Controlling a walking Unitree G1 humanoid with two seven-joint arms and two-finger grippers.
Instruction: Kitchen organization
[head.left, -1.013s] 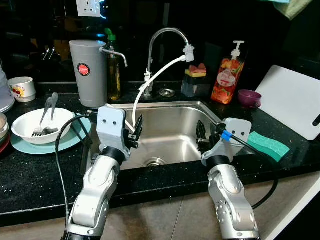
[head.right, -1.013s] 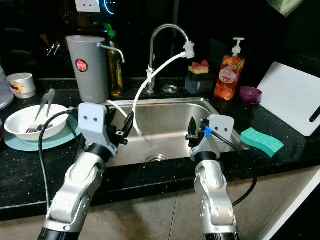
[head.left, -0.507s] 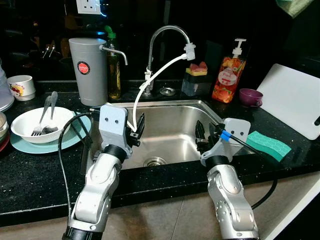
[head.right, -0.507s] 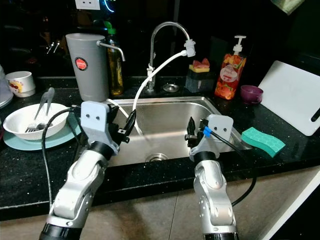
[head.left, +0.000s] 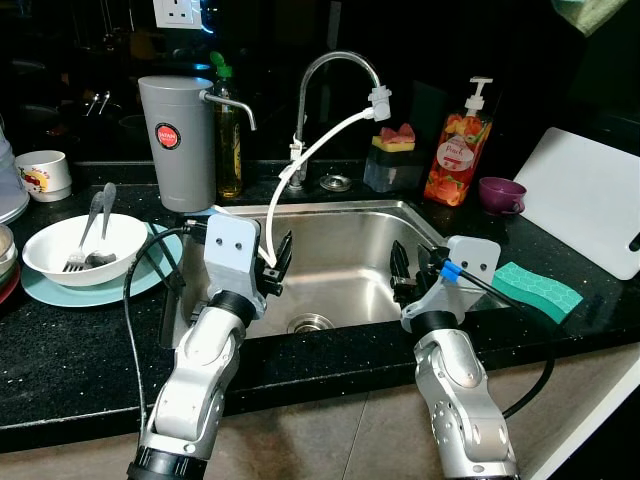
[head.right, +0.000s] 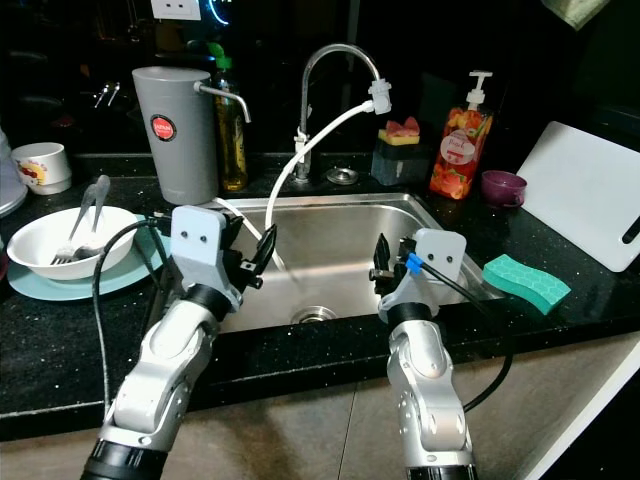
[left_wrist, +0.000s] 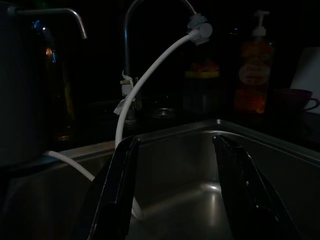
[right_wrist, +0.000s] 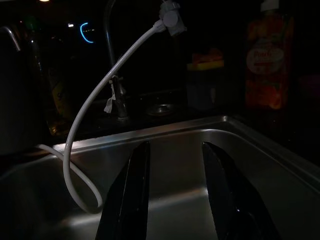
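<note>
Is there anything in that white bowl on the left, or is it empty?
Not empty: the white bowl holds a fork and a spoon, handles leaning out over its rim.

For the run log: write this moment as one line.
left gripper: open, empty, over sink | right gripper: open, empty, over sink | bowl with fork, spoon: on plate, untouched

Your left gripper (head.left: 277, 262) has crept toward 3 o'clock over the last second, its white wrist block now sitting farther in over the near-left corner of the sink (head.left: 330, 210); it hangs there with fingers spread. Your head camera has also shifted slightly, so the white bowl (head.left: 72, 246) and the counter things sit a touch higher in frame, though they themselves have not moved.
</note>
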